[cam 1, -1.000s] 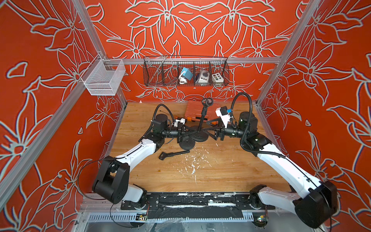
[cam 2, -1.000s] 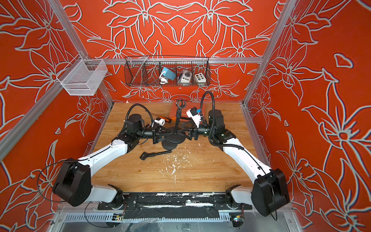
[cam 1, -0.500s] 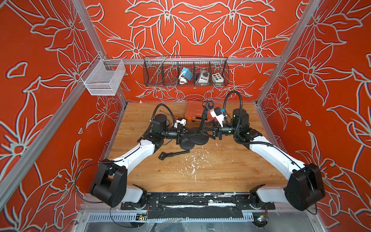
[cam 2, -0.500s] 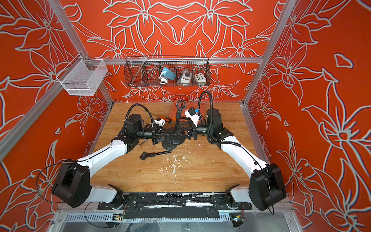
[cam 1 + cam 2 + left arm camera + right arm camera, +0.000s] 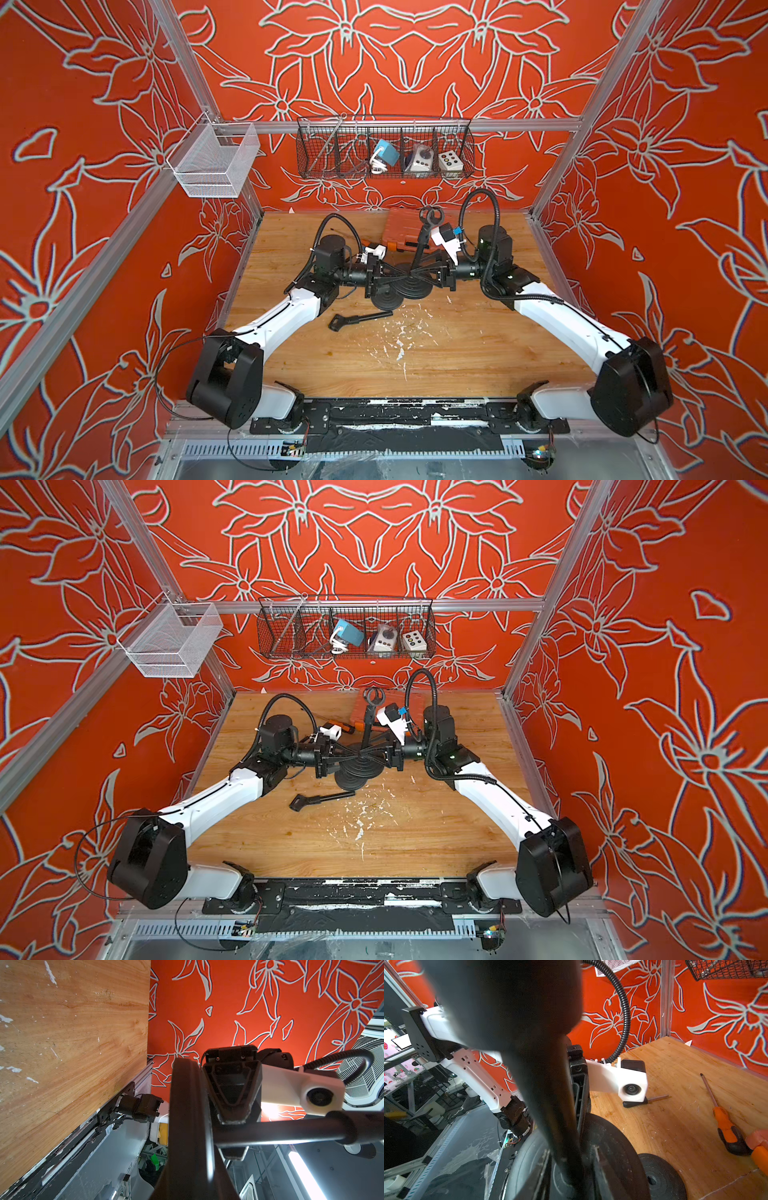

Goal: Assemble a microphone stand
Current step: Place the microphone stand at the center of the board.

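Note:
A black microphone stand sits mid-table: its round base (image 5: pixel 411 289) is held level and its pole (image 5: pixel 422 245) rises to a clip (image 5: pixel 431 216). My left gripper (image 5: pixel 376 276) is shut on the base's rim (image 5: pixel 189 1115), which runs between its jaws. My right gripper (image 5: pixel 440 276) comes in from the opposite side and is closing on the pole (image 5: pixel 548 1084). In the left wrist view one of its fingers (image 5: pixel 232 1093) is on each side of the pole. A second black disc (image 5: pixel 386 301) lies flat beside the base (image 5: pixel 612 1157).
A black handled part (image 5: pixel 359 320) lies on the wood in front of the stand. An orange case (image 5: pixel 405 230) lies behind it, and an orange screwdriver (image 5: pixel 724 1122) beside it. A wire basket (image 5: pixel 384 151) hangs on the back rail and a white basket (image 5: pixel 212 162) on the left side rail.
My right arm has moved in toward the stand and its jaws are closing on the pole. The left gripper has stayed shut on the base.

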`<state>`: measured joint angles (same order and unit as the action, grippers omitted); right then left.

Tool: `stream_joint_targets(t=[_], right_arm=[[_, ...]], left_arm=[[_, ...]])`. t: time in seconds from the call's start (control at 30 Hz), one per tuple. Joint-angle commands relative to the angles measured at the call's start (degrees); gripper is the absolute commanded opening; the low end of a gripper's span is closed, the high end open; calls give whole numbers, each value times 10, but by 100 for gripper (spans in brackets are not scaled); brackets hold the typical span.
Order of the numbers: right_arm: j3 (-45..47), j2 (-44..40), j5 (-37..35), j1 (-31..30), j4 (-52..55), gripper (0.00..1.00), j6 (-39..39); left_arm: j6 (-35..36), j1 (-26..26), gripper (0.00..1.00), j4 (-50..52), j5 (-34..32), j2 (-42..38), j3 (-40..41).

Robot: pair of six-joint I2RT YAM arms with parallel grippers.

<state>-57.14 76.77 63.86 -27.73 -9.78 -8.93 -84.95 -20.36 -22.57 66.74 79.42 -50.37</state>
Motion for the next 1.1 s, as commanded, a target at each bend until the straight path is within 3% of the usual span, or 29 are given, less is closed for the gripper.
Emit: stream_joint_targets(t=[0.0,0.23,0.27,0.33,0.4,0.53,0.6,0.63,0.77,0.87,1.0,1.07], right_arm=[[-3,-6,-15,-7,-7,29,19],[6,-20,-46,-12,-9,5,20],[8,-23,-60,-13,-8,0,17],[16,-34,-123,-22,0,0,9],[18,-53,-245,-48,34,0,12],[10,-77,-662,-155,117,0,-76],[-11,-63,-799,-197,162,0,-98],[-23,-53,-836,-207,177,0,-108],[-30,-47,-842,-210,158,0,-103],[-31,-60,-730,-196,143,0,-70],[-52,-71,-515,-161,158,62,-40],[-44,-89,-461,-148,163,70,-29]], left_arm=[[-7,-5,0,-53,17,-3,-27],[-8,-6,0,-51,15,2,-27],[-8,-6,0,-52,15,1,-27],[-9,-6,0,-51,10,2,-30],[-10,-5,0,-52,5,1,-31],[-11,-6,0,-52,-7,3,-35],[-14,-6,0,-54,-17,2,-36],[-15,-5,0,-56,-23,1,-36],[-16,-5,0,-55,-42,0,-33],[-16,-6,0,-56,-56,0,-29],[-9,0,0,-55,-88,4,-26],[12,10,0,-42,-111,5,-31]])
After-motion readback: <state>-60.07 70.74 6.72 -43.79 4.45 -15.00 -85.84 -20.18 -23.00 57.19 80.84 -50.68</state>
